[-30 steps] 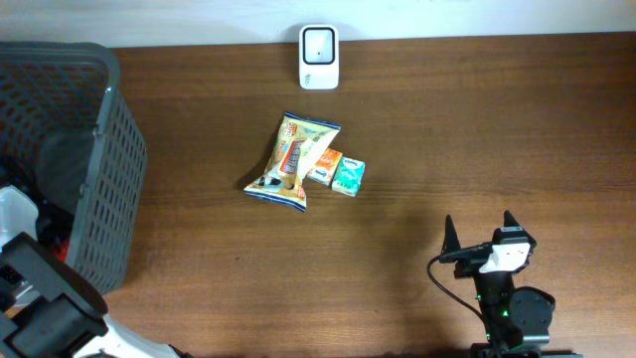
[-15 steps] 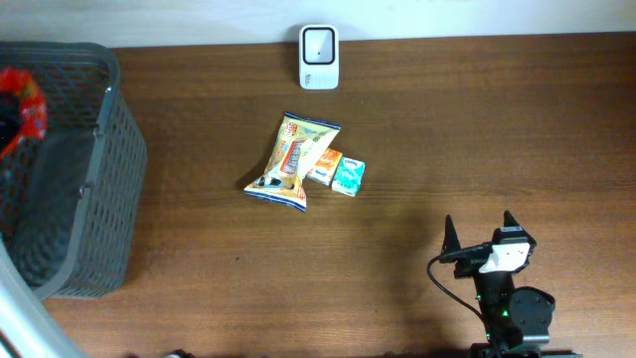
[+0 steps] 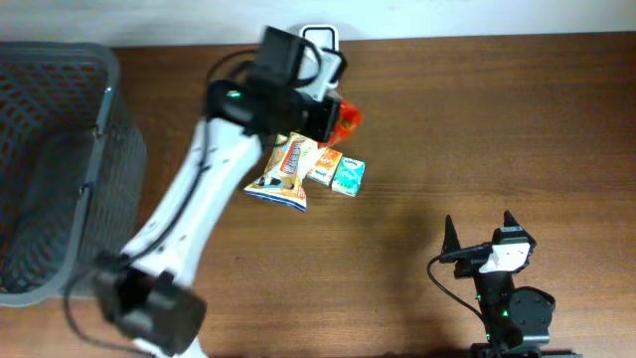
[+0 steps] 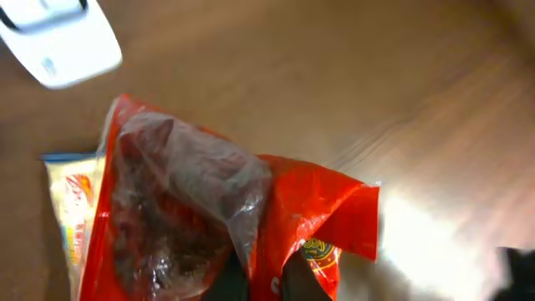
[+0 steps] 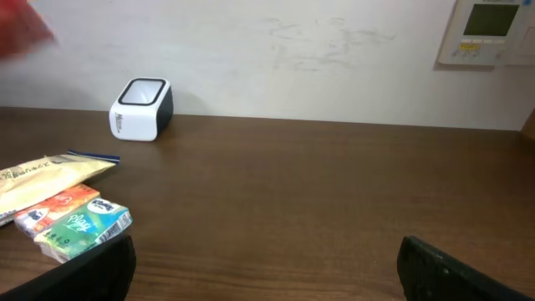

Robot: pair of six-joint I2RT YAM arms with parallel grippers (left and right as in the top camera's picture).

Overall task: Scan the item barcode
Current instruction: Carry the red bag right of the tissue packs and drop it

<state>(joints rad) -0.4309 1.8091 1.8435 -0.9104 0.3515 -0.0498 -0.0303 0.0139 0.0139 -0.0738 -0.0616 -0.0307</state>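
Red snack bag (image 3: 345,117) sits pinched in the left claw (image 3: 326,117), whose fingers are clenched on the bag's lower edge in the wrist view. It hangs off the desk (image 3: 497,129), toward the far edge. Nearest, at 5 o'clock on the desk, the right claw (image 3: 479,227) rests released, its fingers spread wide with nothing between them. Mid-desk lies a small pile: a yellow snack packet (image 3: 291,161), with an orange box (image 3: 324,165) touching it at its 3 o'clock and a teal tissue pack (image 3: 348,175) touching the box in turn. A grey mesh basket (image 3: 109,149) stands at the desk's 9 o'clock side. The red bag is at 1 o'clock of the pile. Farthest, the white scanner (image 3: 320,38) stands at 11 o'clock of the bag, partly covered by the left arm.
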